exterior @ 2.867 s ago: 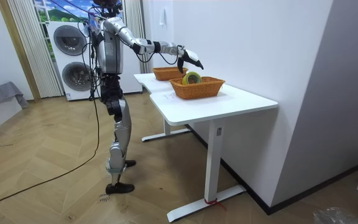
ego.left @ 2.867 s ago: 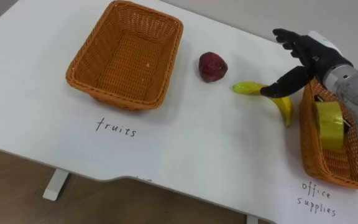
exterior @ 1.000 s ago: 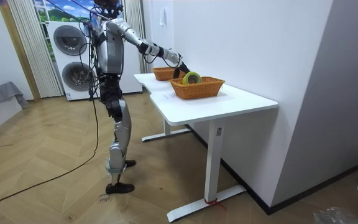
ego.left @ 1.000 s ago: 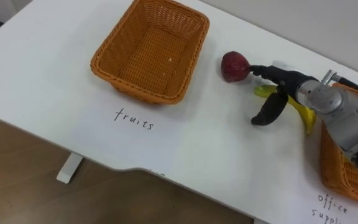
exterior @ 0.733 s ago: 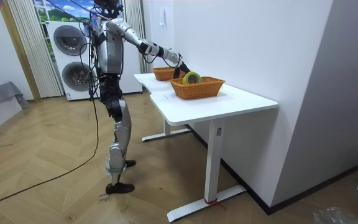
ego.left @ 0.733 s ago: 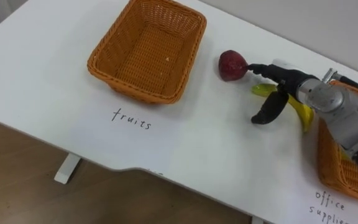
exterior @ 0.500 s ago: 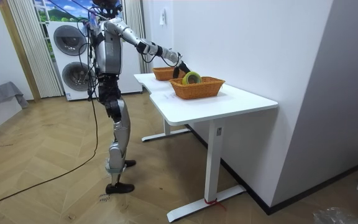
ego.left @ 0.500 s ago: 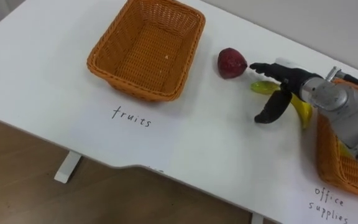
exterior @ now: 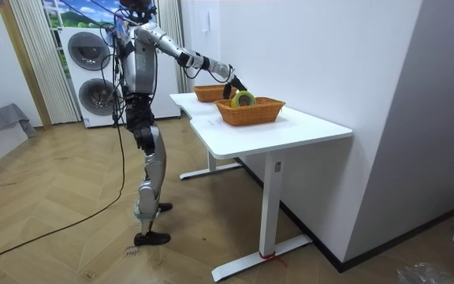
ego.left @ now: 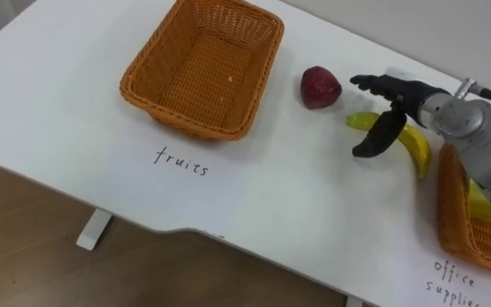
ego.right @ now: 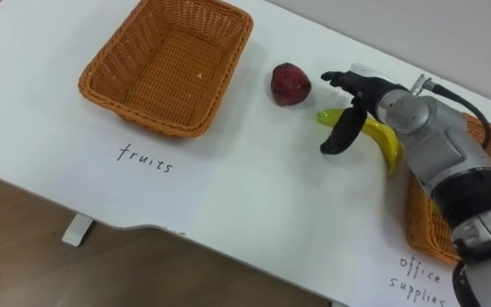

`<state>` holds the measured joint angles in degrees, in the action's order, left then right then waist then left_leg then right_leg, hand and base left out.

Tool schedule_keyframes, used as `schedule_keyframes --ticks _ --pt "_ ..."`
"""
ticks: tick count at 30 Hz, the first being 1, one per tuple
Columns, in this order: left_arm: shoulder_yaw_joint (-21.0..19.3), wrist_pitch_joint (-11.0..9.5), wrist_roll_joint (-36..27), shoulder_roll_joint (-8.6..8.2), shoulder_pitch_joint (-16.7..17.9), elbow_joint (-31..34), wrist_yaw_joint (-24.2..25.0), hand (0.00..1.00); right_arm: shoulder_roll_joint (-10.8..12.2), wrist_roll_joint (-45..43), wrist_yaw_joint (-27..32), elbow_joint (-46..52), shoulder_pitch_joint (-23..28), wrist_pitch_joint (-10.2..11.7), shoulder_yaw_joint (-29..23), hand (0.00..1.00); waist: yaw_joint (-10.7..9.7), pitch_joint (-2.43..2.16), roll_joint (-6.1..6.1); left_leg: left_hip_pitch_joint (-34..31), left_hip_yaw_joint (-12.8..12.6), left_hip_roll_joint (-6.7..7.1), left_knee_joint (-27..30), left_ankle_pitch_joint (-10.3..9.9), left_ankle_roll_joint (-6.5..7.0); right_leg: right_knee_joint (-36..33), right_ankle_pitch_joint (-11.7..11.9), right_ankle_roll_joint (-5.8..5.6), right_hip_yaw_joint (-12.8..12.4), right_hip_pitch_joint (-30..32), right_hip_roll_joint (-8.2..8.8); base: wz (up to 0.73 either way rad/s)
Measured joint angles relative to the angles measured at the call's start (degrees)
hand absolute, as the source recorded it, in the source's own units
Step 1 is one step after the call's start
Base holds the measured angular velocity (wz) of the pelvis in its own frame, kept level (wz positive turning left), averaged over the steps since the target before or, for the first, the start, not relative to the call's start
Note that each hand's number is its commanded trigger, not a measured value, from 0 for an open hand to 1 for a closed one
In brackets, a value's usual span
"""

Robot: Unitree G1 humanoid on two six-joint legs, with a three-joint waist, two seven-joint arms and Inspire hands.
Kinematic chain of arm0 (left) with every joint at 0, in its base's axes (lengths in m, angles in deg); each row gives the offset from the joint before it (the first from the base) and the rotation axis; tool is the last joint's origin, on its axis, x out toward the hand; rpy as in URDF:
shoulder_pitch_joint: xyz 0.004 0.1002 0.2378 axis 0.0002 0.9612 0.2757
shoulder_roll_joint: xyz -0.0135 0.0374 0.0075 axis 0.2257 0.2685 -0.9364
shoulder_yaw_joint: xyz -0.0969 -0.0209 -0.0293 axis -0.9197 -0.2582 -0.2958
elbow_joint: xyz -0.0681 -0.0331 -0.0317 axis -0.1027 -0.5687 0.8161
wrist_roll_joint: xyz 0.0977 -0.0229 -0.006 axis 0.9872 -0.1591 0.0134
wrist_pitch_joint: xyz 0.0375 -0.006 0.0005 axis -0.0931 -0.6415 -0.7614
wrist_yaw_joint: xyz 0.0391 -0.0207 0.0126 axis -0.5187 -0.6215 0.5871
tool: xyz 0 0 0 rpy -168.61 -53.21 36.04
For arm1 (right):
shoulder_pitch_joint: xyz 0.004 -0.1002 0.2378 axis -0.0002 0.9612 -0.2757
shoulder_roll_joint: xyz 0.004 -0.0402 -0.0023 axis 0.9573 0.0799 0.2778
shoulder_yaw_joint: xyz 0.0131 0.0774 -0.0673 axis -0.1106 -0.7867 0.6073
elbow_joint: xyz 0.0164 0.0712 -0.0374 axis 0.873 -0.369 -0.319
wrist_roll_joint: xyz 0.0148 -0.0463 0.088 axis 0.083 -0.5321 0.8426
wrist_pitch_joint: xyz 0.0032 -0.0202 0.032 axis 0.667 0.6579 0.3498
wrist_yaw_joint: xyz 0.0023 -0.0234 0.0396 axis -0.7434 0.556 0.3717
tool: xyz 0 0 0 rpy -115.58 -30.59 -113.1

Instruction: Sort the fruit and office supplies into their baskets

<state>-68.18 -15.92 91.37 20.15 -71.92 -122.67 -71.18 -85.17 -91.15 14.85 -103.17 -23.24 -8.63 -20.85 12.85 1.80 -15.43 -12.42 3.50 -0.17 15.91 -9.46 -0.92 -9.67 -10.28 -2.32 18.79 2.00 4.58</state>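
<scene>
The right robot hand (ego.left: 403, 95) is spread wide and empty over the banana's (ego.left: 412, 145) left end. Its fingers point left at the red fruit (ego.left: 320, 87), just short of it. Open tabletop (ego.left: 297, 196) separates both fruits from the fruits basket (ego.left: 258, 89) further left.

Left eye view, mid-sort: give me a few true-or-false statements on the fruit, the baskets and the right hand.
1. The fruit basket holds no fruit. True.
2. The red fruit lies inside the fruit basket. False: it lies on the table, between that basket and the banana.
3. The right hand is open and holds nothing. True.
4. The banana sits in the office supplies basket. False: it lies on the table beside that basket.
</scene>
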Motion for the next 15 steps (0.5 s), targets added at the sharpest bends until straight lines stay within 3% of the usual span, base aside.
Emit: schedule_keyframes --ticks 8,15 --pt "0.01 0.14 0.01 -0.03 -0.01 0.15 0.03 0.0 0.0 -0.12 0.24 -1.57 0.02 -0.19 0.01 0.0 -0.21 0.0 0.0 -0.26 0.0 -0.01 0.57 0.0 0.0 0.0 0.0 0.0 -0.07 -0.07 -0.05 0.0" --pt "0.0 0.76 0.12 -0.07 -0.09 0.23 0.15 0.0 0.01 -6.33 -0.89 -3.78 0.03 -0.34 0.02 0.0 0.39 0.0 0.02 -0.79 0.39 -0.07 1.07 0.03 -0.05 -0.03 0.12 0.2 -0.06 0.11 -0.27 0.0"
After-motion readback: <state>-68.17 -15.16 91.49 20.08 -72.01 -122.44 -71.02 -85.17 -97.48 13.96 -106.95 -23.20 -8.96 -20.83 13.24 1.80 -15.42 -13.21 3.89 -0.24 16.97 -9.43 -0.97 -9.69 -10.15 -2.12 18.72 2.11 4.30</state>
